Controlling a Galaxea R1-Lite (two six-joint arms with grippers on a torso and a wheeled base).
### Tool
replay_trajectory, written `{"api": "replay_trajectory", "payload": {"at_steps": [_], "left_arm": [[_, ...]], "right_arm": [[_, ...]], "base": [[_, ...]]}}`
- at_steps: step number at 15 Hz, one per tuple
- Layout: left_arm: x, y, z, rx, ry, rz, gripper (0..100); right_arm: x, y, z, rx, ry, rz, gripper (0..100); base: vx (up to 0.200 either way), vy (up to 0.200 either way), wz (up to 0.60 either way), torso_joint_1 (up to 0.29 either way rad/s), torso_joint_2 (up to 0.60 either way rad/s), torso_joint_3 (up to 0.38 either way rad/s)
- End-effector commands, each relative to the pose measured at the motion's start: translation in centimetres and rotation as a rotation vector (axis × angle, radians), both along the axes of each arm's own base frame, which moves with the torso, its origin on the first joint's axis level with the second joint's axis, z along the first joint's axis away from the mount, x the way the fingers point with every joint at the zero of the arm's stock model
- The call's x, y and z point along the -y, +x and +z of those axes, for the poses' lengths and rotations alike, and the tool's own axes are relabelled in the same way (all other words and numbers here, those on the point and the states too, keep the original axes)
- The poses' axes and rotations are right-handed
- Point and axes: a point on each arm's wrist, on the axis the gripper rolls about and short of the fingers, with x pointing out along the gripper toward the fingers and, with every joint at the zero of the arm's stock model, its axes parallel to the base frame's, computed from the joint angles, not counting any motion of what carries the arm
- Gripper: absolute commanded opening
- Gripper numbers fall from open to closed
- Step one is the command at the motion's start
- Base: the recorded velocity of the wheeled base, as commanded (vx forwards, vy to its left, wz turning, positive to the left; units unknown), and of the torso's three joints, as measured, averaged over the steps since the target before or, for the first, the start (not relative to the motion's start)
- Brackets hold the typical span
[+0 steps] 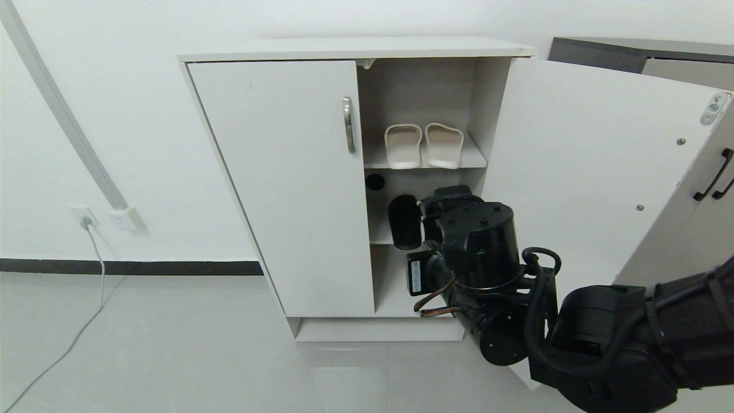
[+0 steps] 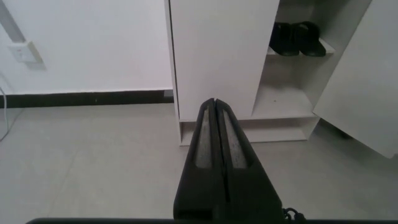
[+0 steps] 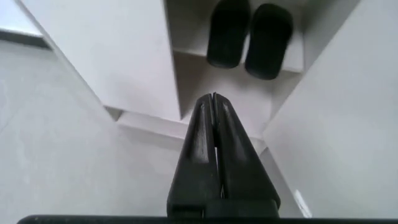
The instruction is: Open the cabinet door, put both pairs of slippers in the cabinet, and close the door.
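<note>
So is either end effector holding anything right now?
Nothing held: left end effector and right end effector are both shut and empty.

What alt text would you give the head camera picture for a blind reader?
A white cabinet stands with its right door open and left door shut. White slippers sit on the upper shelf, a black slipper on the shelf below. The black right arm is in front of the opening.

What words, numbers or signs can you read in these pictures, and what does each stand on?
None can be read.
White label on the right arm: print too small to read.
Cabinet, white slippers, black slippers, wall socket: no writing visible.
</note>
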Motion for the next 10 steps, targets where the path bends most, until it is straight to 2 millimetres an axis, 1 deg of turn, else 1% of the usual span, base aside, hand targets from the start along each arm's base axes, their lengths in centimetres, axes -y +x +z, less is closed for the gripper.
{"api": "replay_trajectory", "payload": {"at_steps": [1,10], "left_arm": [[0.00,0.01,0.01,-0.001,0.000,0.000,0],[0.00,0.01,0.01,-0.001,-0.007,0.002,0]], "right_arm": [[0.06,0.01,-0.68,-0.015,-0.020,0.004,0],[-0.05,0.16,-1.66,-0.033,-0.043,0.004,0]], "base": [[0.000,0.000,0.00,0.000,0.00,0.000],[0.000,0.000,0.00,0.000,0.00,0.000]]}}
